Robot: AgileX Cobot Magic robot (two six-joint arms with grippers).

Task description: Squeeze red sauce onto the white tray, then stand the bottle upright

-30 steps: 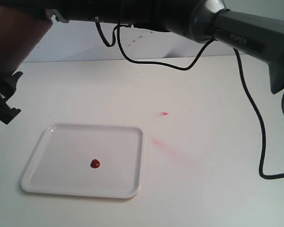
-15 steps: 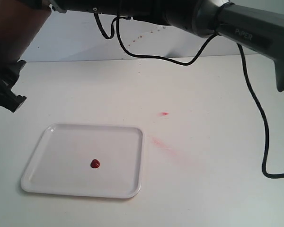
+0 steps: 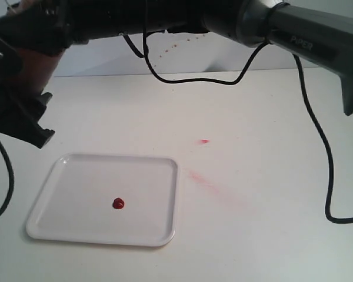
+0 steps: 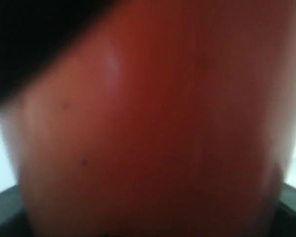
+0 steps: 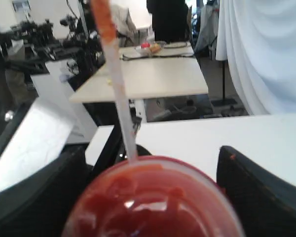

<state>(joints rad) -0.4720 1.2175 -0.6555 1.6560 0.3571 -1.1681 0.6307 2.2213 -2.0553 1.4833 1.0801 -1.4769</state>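
The bottle (image 3: 38,67), a translucent plastic cylinder tinted red, is held in the air beyond the far left corner of the tray (image 3: 53,226). It is largely hidden by the arms, and the nozzle's direction cannot be told. In the right wrist view it is seen end-on. The right gripper (image 5: 143,197) and left gripper (image 3: 26,123) are each clamped on its body. A glossy round blob of sauce (image 3: 118,203) lies on the flat, rimmed white tray.

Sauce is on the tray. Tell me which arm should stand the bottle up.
Left, probably. In the right wrist view the bottle sits between the right gripper's fingers, apparently held. The left wrist view shows the red bottle filling the space between the left gripper's fingers, held there too.
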